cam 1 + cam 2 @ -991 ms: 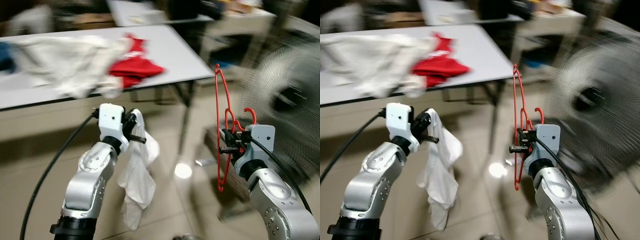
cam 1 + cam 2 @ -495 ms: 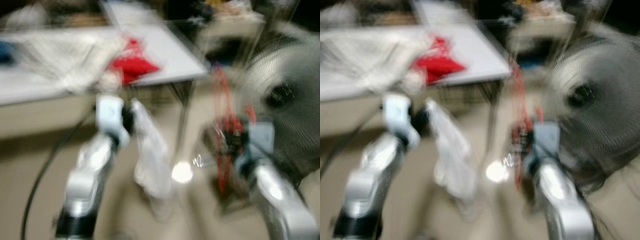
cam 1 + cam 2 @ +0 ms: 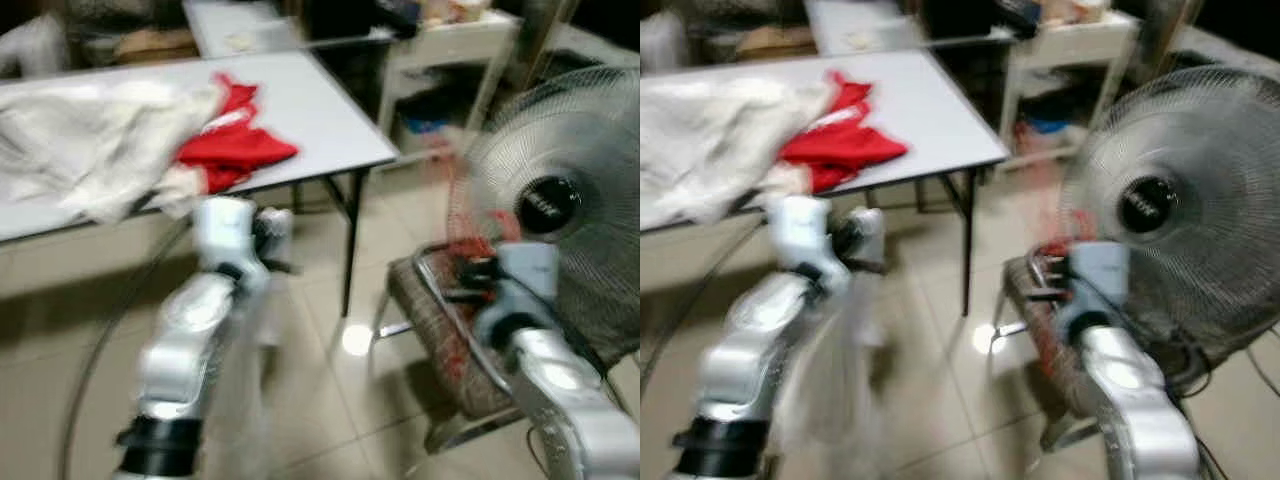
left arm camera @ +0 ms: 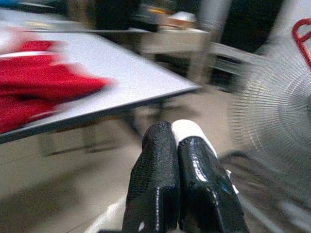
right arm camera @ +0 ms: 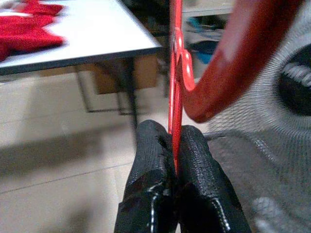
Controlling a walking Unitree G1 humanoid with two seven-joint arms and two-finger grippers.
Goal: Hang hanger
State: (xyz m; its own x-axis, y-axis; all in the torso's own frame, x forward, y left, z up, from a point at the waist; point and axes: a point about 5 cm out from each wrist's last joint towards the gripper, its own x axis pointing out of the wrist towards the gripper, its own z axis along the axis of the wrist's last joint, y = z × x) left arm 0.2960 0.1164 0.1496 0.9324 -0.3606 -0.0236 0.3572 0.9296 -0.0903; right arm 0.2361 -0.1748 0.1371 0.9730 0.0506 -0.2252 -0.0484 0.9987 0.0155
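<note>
Two heaps lie on the surface (image 3: 320, 110): white cloth (image 3: 90, 150) toward its left edge, a red garment (image 3: 235, 150) beside it. Left end effector (image 4: 176, 145) pinches a white cloth piece (image 4: 187, 130), fingers together. Right end effector (image 5: 173, 141) clamps the red hanger (image 5: 176, 73), held upright before the fan (image 3: 555, 200), above a chair (image 3: 430, 310).

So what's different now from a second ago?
The camera swung right: the fan and a chair now sit in fuller view, so the robot moved, not the things. The right gripper still pinches the red hanger; the left gripper still holds the white cloth.
</note>
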